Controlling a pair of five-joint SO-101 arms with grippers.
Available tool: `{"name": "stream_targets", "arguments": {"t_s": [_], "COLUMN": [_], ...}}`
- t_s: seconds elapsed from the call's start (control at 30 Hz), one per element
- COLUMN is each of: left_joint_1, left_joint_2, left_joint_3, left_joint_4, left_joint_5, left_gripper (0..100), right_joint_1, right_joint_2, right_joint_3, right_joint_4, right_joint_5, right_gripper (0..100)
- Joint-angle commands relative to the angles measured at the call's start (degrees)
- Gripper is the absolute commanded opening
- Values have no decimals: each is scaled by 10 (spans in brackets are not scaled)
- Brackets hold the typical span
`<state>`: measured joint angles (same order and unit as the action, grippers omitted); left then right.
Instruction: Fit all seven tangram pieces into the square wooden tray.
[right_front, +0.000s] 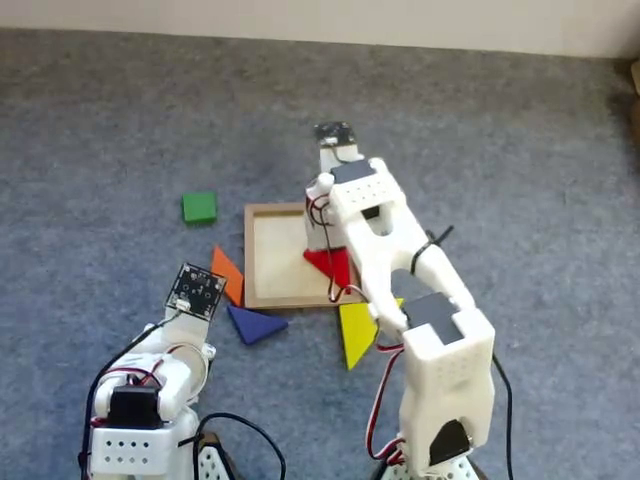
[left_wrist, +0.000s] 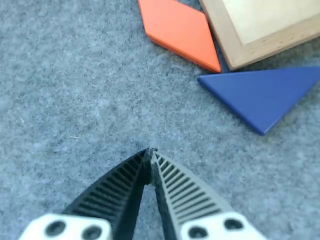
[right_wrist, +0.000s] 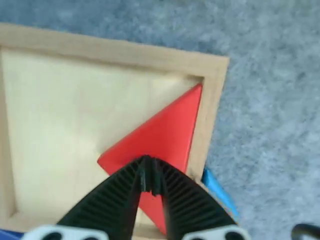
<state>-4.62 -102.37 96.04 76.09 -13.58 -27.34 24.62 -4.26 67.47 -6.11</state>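
Tray (right_front: 250, 256): square, wooden, flat on the grey desk (right_front: 120, 130), under the right arm.
Red triangle (right_wrist: 162, 132): flat inside the tray, one edge along an inner wall, a tip in a corner.
Right hand (right_wrist: 150, 172): fingers together, nothing clamped between them, tips over the red triangle; touching it or just above, cannot tell.
Light blue piece (right_wrist: 218, 192): just outside the tray rim, near the red triangle; mostly hidden, shape unclear.
Orange parallelogram (left_wrist: 177, 30): on the desk, just beside the tray's outer rim.
Blue triangle (left_wrist: 265, 95): on the desk by the tray's corner, near the orange parallelogram.
Yellow triangle (right_front: 357, 330): on the desk beside the tray, partly under the right arm.
Green square (right_front: 199, 207): on the desk, apart from the tray's far corner.
Left hand (left_wrist: 151, 152): fingers closed tip to tip, empty, low over bare desk, short of the orange parallelogram and the blue triangle.
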Motion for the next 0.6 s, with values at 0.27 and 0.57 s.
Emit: {"name": "stream_targets", "arguments": {"t_s": [0.27, 0.57], "left_joint_1": [-6, -6], "left_joint_2": [-15, -15], "left_joint_3": [11, 11], "left_joint_4": [4, 4], "left_joint_5": [-6, -6], "left_gripper": [8, 8], "right_joint_1": [22, 21], "right_joint_2": [-12, -179], "right_joint_3": [-42, -51], "right_joint_4": [16, 119], "right_joint_5": [1, 1], "right_gripper": [6, 6]}}
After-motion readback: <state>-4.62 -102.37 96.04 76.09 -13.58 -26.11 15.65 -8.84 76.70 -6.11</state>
